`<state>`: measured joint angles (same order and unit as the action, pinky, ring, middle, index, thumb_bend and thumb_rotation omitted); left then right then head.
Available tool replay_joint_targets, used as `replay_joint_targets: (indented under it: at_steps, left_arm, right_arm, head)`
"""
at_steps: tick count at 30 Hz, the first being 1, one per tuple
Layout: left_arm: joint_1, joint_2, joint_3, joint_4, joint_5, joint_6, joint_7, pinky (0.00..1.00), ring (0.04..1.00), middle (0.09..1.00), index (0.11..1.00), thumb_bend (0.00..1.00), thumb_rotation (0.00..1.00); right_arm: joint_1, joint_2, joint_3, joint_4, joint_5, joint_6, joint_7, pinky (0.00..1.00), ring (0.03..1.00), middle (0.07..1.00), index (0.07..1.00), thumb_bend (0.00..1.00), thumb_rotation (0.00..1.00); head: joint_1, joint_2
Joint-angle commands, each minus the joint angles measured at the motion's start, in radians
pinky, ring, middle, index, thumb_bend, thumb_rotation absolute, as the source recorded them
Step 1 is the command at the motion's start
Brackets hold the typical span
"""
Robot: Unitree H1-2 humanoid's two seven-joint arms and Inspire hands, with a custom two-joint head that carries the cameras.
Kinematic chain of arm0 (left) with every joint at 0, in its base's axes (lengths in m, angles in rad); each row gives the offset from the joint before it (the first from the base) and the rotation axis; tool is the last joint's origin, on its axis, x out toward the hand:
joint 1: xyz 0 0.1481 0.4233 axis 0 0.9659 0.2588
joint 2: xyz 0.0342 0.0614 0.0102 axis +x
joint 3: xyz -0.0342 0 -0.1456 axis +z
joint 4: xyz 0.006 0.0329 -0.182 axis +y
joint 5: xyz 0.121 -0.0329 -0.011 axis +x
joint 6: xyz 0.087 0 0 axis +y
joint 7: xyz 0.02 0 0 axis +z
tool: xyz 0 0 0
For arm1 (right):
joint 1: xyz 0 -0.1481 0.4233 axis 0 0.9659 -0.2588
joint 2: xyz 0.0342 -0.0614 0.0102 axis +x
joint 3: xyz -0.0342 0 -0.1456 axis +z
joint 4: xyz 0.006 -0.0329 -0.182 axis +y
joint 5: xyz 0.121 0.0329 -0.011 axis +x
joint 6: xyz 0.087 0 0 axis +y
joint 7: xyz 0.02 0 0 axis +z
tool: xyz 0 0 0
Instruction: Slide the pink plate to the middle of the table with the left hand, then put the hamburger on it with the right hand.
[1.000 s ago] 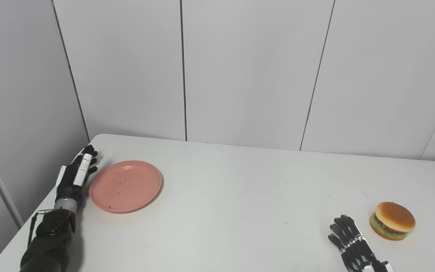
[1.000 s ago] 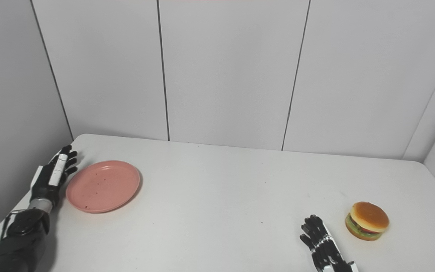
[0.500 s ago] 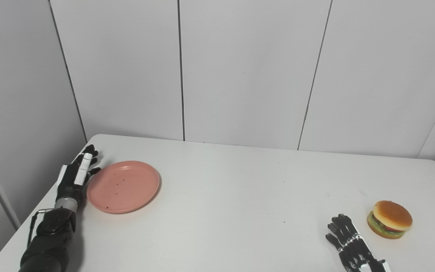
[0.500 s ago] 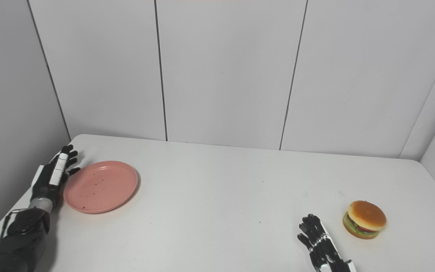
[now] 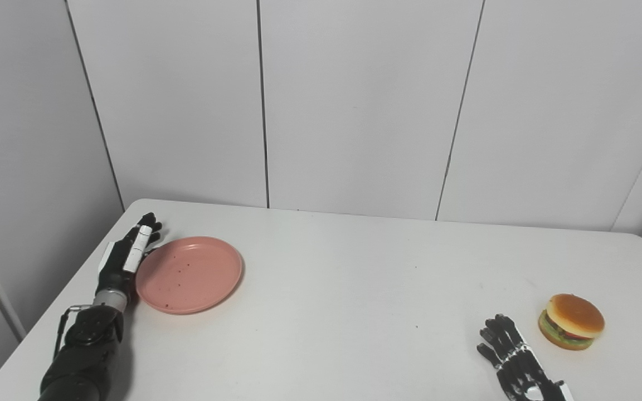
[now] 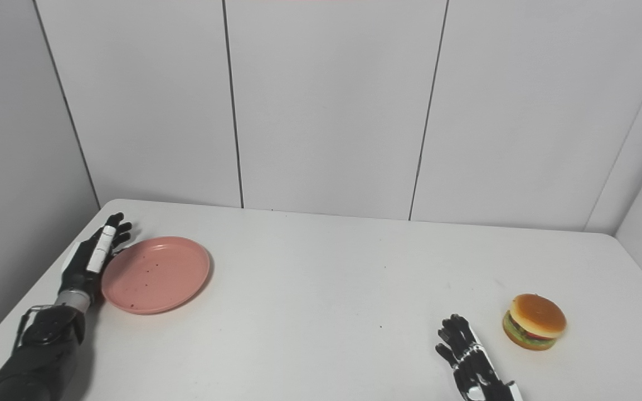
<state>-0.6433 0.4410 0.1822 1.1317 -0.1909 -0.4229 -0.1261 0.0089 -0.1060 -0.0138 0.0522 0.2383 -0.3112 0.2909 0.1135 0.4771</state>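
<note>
A pink plate (image 5: 189,274) lies flat on the white table (image 5: 343,295) at the left. My left hand (image 5: 126,259) is open, fingers straight, its side against the plate's left rim; it also shows in the right eye view (image 6: 93,257). A toy hamburger (image 5: 571,321) stands at the right of the table. My right hand (image 5: 513,362) is open and empty, flat near the front edge, a little left of the hamburger and apart from it.
Grey wall panels (image 5: 354,100) stand right behind the table and along its left side. The table's left edge (image 5: 59,301) runs just beside my left arm.
The camera has shifted a little. My left hand has pressed against the plate's rim and the plate has slid slightly to the right. The right hand and hamburger have kept still.
</note>
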Motion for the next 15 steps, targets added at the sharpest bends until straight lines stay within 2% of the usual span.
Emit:
replay_joint_targets:
  at_steps: [1, 5, 15]
  left_arm:
    - [-0.055, 0.001, -0.007, -0.027, 0.006, -0.017, -0.021, 0.78, 0.898, 0.883, 0.881, 0.96, 0.89]
    - [-0.052, -0.006, -0.026, -0.04, 0.031, -0.036, -0.015, 0.73, 0.885, 0.862, 0.868, 0.95, 0.9]
    - [-0.041, -0.053, -0.021, -0.066, 0.011, 0.0, -0.054, 0.8, 0.901, 0.886, 0.863, 0.97, 0.84]
  right_arm:
    - [-0.054, -0.022, -0.022, 0.079, -0.008, 0.087, -0.037, 0.92, 0.932, 0.933, 0.931, 0.91, 0.88]
    - [-0.052, -0.02, -0.021, 0.076, -0.007, 0.088, -0.038, 0.92, 0.931, 0.931, 0.927, 0.9, 0.88]
    - [-0.052, -0.017, -0.015, 0.065, -0.008, 0.107, -0.049, 0.92, 0.93, 0.929, 0.923, 0.9, 0.87]
  head:
    - [0.0, 0.002]
    - [-0.003, 0.003]
    - [-0.007, 0.006]
